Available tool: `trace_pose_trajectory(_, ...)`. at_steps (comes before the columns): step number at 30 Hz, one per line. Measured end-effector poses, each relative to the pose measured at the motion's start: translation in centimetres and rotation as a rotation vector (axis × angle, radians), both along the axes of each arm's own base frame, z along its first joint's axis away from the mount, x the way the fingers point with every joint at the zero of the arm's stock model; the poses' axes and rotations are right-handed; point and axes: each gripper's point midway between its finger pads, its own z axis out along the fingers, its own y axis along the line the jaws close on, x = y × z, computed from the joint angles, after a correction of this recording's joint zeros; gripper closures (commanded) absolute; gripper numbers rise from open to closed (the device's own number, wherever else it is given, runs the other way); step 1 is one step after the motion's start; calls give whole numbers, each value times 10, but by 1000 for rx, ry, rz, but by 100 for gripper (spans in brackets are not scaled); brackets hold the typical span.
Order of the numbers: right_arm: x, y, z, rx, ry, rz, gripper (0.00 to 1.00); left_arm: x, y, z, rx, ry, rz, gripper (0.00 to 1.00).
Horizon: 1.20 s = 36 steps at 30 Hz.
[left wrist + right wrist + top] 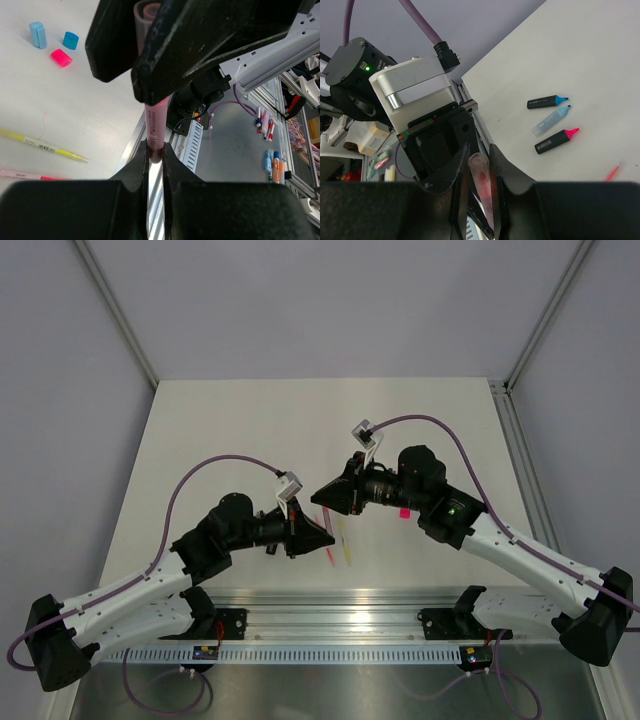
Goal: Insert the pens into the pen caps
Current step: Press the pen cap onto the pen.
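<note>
Holding the pink pen [155, 120] clear of the table [250, 420]: left gripper [156, 150], fingers clamped tight on one end. Right gripper [479, 167] comes at it from the opposite side, fingers flanking the pen's other end; cannot tell whether they press on it or stand just clear. The grippers meet over the table's near middle.

Left-wrist view, on table: light blue cap [37, 35], blue cap [70, 40] and pink cap [61, 57], near each other, none on a pen. Yellow pen [45, 146] lies flat, with a barcode label on the barrel, print too small to read. Second pink pen [22, 174] lies near it, dark lettering illegible.

Right-wrist view: blue-tipped black marker [547, 102], pale blue marker [551, 120] and pink-tipped black marker [556, 141] lie side by side, uncapped, barrel print unreadable.
</note>
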Motion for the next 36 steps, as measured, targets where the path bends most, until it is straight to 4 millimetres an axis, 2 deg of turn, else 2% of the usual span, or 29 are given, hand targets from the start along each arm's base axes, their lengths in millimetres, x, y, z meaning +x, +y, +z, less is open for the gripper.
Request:
trace_pose_trajectory(2,1,0,0,1,-2,-3,80,0,0,0,0,2,-1,100)
trace_pose_trajectory(3,1,0,-1,2,-2,-3,85,0,0,0,1,3,0,100)
trace_pose_trajectory(4,1,0,-2,2,-2,-3,95,0,0,-1,2,5,0,100)
trace_pose_trajectory(6,1,0,-4,4,-4,-7,100,-1,1,-2,7,10,2,100)
trace_pose_trajectory(15,-2,-20,-6,46,-35,-78,100,-5,4,-1,7,23,1,100)
trace_pose_trajectory(20,-4,-35,-16,77,-29,-134,100,-7,3,-5,15,46,-11,100)
trace_pose_trajectory(25,-6,-32,-27,85,-14,-192,100,-7,2,-14,35,107,-37,100)
trace_pose_trajectory(29,-15,-24,-28,92,-20,-226,100,-16,3,-16,37,138,-84,100)
trace_pose_trajectory(33,-15,-32,-37,123,11,-280,100,-14,7,-19,48,165,-78,100)
trace_pose_trajectory(36,-17,-31,-43,129,36,-308,100,-12,12,-23,63,185,-66,100)
